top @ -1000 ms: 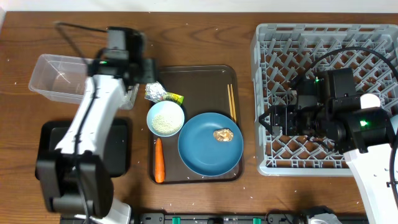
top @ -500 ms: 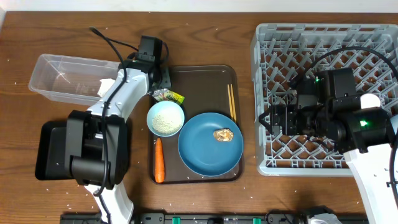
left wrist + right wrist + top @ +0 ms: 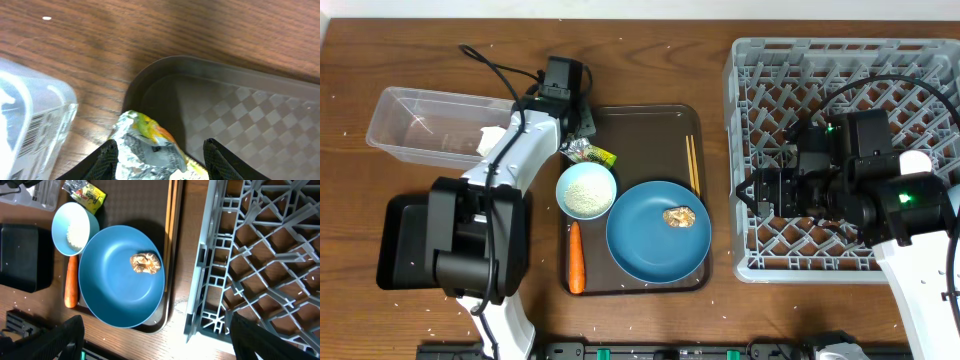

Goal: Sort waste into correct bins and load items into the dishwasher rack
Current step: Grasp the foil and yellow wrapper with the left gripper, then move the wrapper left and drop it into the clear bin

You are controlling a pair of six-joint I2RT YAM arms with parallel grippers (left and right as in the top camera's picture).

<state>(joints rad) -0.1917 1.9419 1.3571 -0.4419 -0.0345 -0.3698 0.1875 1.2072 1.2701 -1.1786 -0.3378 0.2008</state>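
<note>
My left gripper (image 3: 161,150) is part open, with the crumpled wrapper (image 3: 144,142) straight below between its fingers. The wrapper sits in the serving tray's (image 3: 240,110) corner, just beside the clear tub (image 3: 30,120). My right gripper (image 3: 157,327), open wide, hangs well off over the rack (image 3: 260,255).

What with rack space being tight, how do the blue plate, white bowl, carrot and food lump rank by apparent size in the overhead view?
1. blue plate
2. white bowl
3. carrot, slightly longer than the bowl is wide but far thinner
4. food lump
</note>
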